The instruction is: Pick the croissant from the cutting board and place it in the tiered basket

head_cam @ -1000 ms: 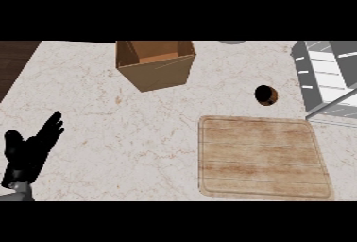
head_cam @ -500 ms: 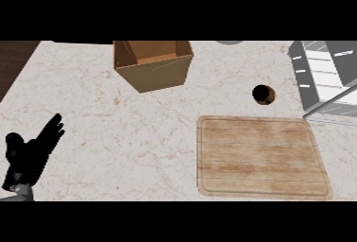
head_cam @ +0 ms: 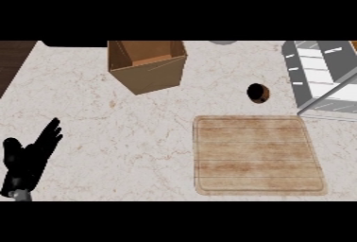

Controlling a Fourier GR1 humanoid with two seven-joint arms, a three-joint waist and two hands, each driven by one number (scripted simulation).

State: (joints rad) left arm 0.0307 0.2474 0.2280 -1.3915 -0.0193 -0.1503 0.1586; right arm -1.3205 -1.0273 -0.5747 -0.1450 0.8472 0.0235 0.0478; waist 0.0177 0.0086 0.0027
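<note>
Pale marbled stone forms the counter (head_cam: 125, 137), which fills most of the head view; a strip of dark wood is seen at the upper left corner. On the right half of the counter a cutting board (head_cam: 258, 155) of light wood is laid flat, roughly square with rounded corners, its grain running across. Nothing is seen lying on its top. No croissant can be made out anywhere in the view, so its place cannot be told.

Just above the board, apart from its upper edge, a small dark round object (head_cam: 259, 93) is seen on the stone; what it is cannot be told. At the upper right a basket (head_cam: 317, 78) of grey and white panels is cut off by the view's edge, its lower corner reaching near the board's upper right corner. At the top, left of centre, an open brown box (head_cam: 148, 65) is set on the counter, tilted in the view, with its inside showing.

At the lower left edge the left hand (head_cam: 28, 160) is seen, black, with fingers straight and pointing up and to the right, the thumb held apart; nothing is held in it. It is well apart from the board and the box. The right hand is not seen.
</note>
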